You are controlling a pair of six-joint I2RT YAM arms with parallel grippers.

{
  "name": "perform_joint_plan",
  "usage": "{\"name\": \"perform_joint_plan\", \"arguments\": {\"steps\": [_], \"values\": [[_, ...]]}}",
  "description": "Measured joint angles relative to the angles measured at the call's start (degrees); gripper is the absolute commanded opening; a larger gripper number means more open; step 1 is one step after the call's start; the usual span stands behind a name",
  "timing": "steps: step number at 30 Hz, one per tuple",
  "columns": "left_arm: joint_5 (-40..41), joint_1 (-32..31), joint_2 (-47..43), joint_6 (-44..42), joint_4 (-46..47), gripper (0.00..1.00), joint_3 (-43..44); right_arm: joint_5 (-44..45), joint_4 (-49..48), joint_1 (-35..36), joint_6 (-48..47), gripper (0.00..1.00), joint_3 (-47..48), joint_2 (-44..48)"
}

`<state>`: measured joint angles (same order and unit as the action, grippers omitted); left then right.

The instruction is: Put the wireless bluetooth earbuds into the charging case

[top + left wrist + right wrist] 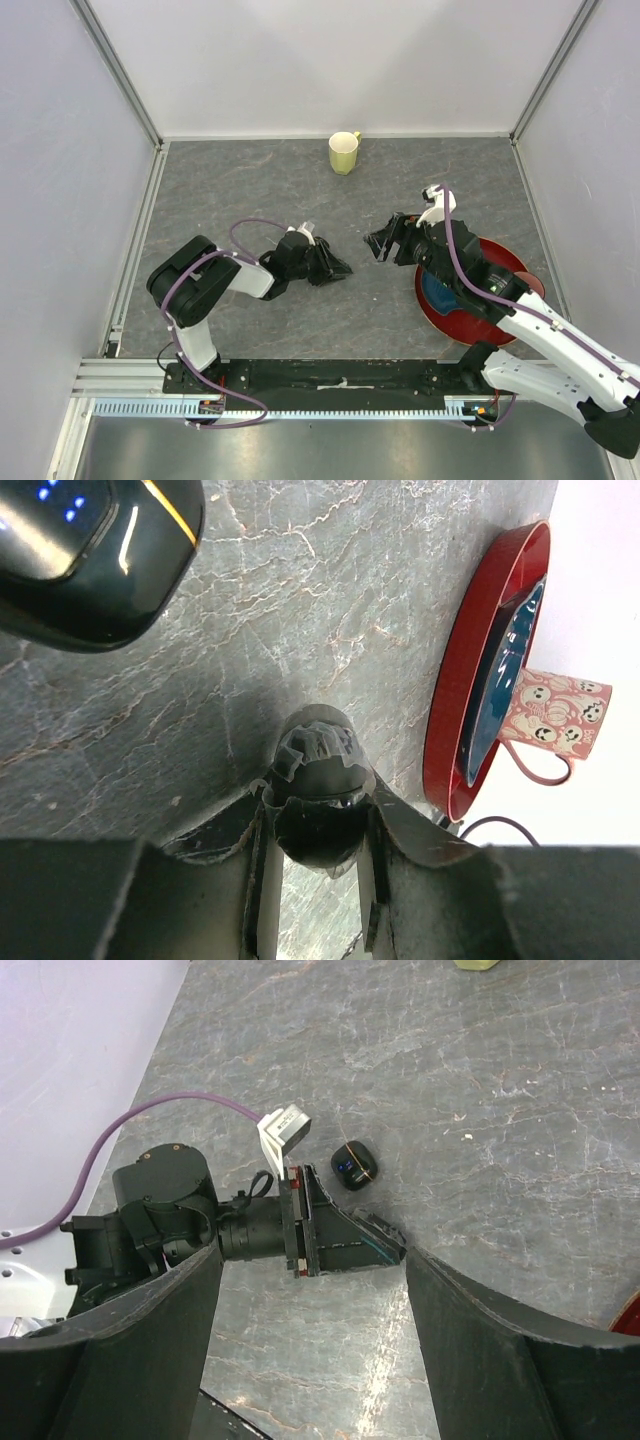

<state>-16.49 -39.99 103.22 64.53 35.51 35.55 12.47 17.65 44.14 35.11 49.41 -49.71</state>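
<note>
The left hand (333, 266) is lying low over the grey worktop (250, 190), pointing toward the right arm. In its own wrist view it is clamping a small dark rounded earbud (318, 760) between its two fingers (262, 810), with the piece protruding past the fingertips over the stone-patterned surface. Ahead of this hand and off to its left, the charging case (90, 550) is resting on the worktop, apart from the held earbud. It is a glossy black pod showing blue indicator lights and a thin orange line. The right wrist view is showing the same case (354, 1163) just beside the left hand's fingertips, on their far side; whether its lid is up cannot be told. Far beyond both hands, a yellow-green mug (344, 152) is standing upright near the back wall. The right hand (384, 243) is hovering opposite the left hand and facing it, its fingers (150, 1350) standing wide apart and gripping nothing. Behind the right hand, partly under its forearm, a round red tray (505, 258) is lying on the worktop and carrying a blue dish (440, 295). The left wrist view is also showing a pink skull-patterned mug (555, 715) inside the tray.
</note>
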Motion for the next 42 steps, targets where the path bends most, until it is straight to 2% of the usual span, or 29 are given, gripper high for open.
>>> {"name": "perform_joint_plan", "arguments": {"steps": [10, 11, 18, 28, 33, 36, 37, 42], "values": [[0.4, 0.0, -0.1, 0.4, -1.6, 0.34, 0.5, -0.7, 0.1, -0.8, 0.0, 0.81, -0.9, 0.0], [0.4, 0.0, -0.2, 0.4, -1.8, 0.4, 0.4, -0.7, 0.1, -0.9, 0.0, 0.81, -0.9, 0.0], [1.5, -0.3, -3.1, -0.7, -6.8, 0.5, 0.4, -1.1, 0.1, -1.0, 0.0, 0.82, -1.1, 0.0], [4.3, -0.7, -8.3, -3.7, -13.6, 0.53, -0.8, -1.3, 0.1, -1.2, 0.0, 0.82, -1.2, 0.0], [7.4, -1.4, -13.9, -6.7, -21.1, 0.54, -1.9, -1.2, 0.1, -1.4, 0.0, 0.82, -1.2, 0.0], [10.3, -2.4, -20.2, -9.1, -26.8, 0.68, -1.9, -1.1, 0.1, -1.8, 0.0, 0.82, -1.2, -0.2], [11.0, -2.6, -22.2, -9.9, -28.0, 0.82, -1.9, -1.0, 0.1, -2.0, 0.0, 0.82, -1.2, -0.4], [17.9, -2.9, -36.7, -14.8, -34.7, 0.86, -1.9, -1.2, 0.1, -3.7, 0.0, 0.85, -1.2, -1.3]]}}
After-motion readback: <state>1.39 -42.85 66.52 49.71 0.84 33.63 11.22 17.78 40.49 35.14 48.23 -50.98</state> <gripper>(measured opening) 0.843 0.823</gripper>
